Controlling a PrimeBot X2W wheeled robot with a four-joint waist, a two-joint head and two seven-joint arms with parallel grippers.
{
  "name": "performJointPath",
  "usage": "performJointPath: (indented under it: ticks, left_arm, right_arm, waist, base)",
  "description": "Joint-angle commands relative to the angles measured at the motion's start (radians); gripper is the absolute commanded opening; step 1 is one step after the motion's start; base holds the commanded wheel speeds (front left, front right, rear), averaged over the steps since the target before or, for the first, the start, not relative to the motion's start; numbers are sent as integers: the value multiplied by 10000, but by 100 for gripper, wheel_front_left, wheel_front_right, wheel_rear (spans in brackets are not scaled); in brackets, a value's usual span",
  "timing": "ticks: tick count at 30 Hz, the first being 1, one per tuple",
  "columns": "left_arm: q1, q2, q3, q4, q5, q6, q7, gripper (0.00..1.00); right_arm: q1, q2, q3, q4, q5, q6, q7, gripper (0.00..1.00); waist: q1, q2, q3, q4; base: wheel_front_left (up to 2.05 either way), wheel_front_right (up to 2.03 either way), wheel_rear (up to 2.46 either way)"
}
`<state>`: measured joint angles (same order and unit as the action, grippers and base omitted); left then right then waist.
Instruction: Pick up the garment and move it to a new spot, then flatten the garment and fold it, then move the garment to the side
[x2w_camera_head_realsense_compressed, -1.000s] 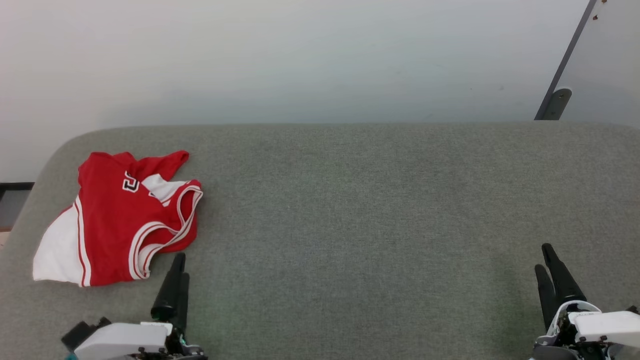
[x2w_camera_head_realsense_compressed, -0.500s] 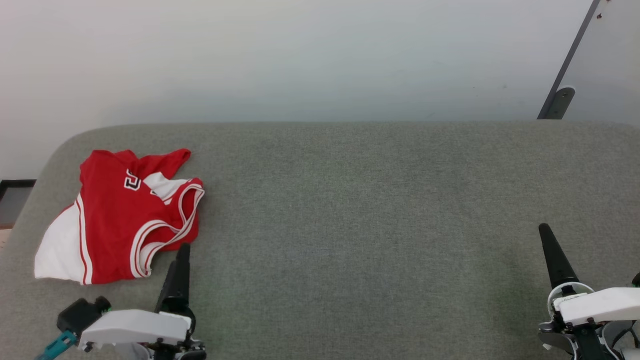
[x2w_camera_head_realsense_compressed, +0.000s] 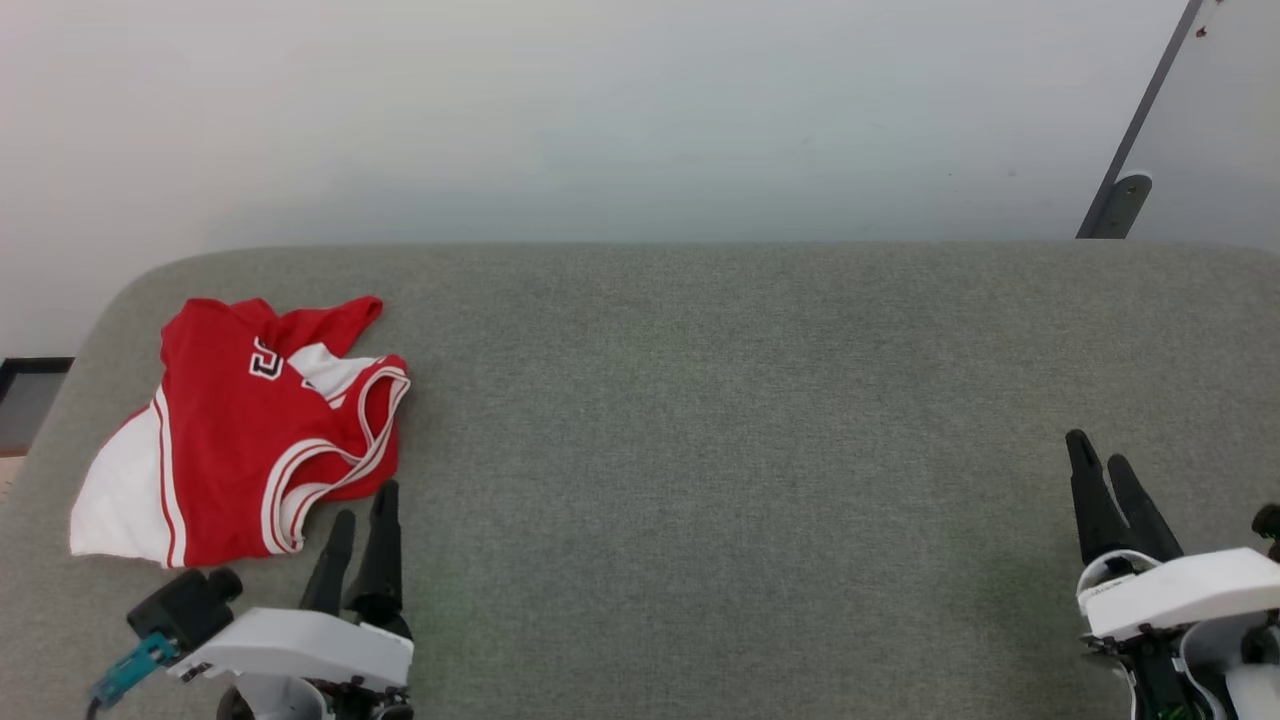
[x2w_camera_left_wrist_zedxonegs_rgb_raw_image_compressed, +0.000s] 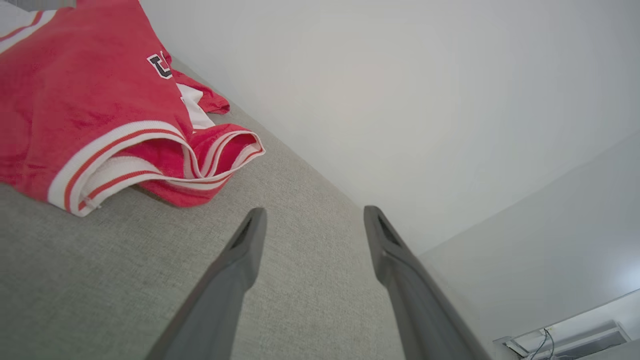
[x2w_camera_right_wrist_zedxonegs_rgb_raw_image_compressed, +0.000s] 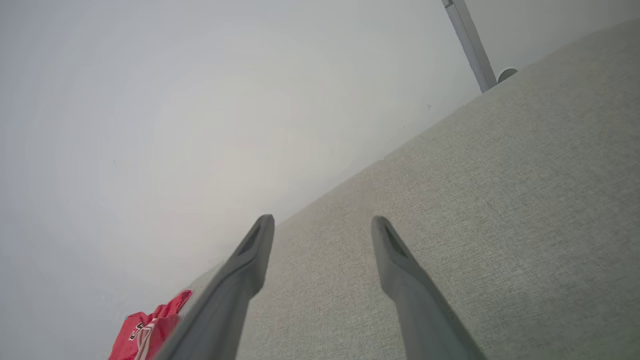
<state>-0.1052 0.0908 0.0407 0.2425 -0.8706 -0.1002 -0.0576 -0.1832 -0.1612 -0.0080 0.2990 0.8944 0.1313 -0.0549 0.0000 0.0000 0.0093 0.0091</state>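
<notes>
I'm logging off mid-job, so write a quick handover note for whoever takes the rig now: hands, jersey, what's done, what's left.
Left hand: open, empty, just short of the jersey, not touching it.
Right hand: open, empty, over the right end of the table.
The jersey lies bunched and partly doubled over at the table's left end.
Done: nothing that shows; it is neither flat nor folded.
Left: pick it up, move it, flatten, fold, set aside.
</notes>
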Motion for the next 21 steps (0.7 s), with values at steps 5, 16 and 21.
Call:
performJointPath:
  ticks: [5,16,21]
  left_arm:
    - [-312,168,-182,-127,1067,120,-255,100]
    - [-350,324,-456,-233,2482,296,-595,100]
    - [-368,387,-541,-245,3030,342,-739,100]
  right_arm:
    - [-470,-176,148,27,-1276,-4,-282,100]
    - [-683,-332,343,243,-2802,-5,-625,100]
    - [-775,-399,387,340,-3377,-5,-762,100]
  waist:
    - [0,0,-5,3]
    - [0,0,-19,18]
    - [0,0,-29,21]
  base:
    - [0,0,0]
    - [0,0,0]
    - [0,0,0]
